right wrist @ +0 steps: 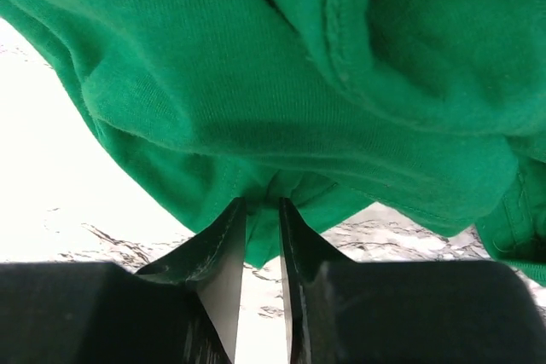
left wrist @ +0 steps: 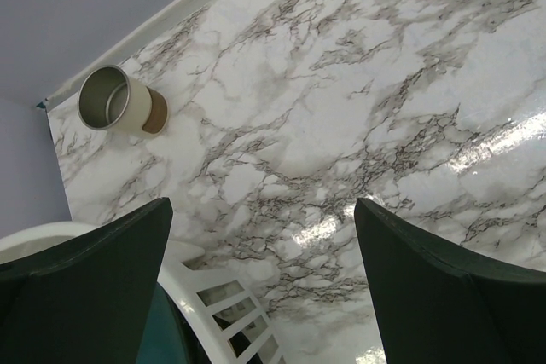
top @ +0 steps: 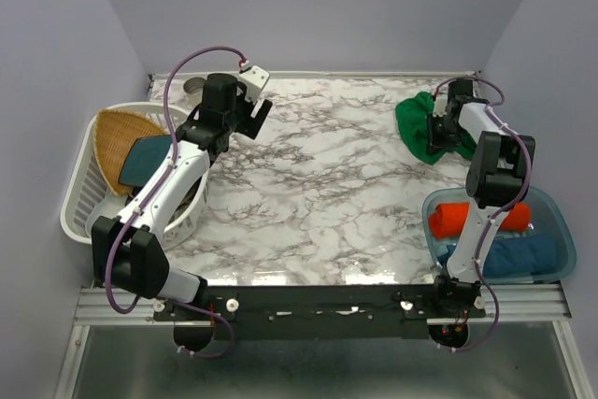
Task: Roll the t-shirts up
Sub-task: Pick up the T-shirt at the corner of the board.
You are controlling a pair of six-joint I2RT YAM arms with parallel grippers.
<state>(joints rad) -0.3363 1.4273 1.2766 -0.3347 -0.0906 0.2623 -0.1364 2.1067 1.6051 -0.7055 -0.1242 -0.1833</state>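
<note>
A bright green t-shirt [top: 417, 122] lies crumpled at the far right of the marble table. My right gripper [top: 439, 124] sits over it. In the right wrist view the right gripper [right wrist: 263, 204] is shut on a fold of the green t-shirt [right wrist: 281, 91]. An orange-red roll [top: 458, 216] and a blue roll [top: 519, 254] lie in the clear blue bin [top: 563, 231] at the near right. My left gripper [top: 260, 115] is open and empty above the far left of the table; in the left wrist view it [left wrist: 263, 245] has wide-spread jaws.
A white basket [top: 78, 201] at the left holds a woven tray [top: 120, 137] and a dark teal plate [top: 148, 158]. Its rim shows in the left wrist view [left wrist: 223, 296]. A metal cup [left wrist: 118, 103] lies in the far left corner.
</note>
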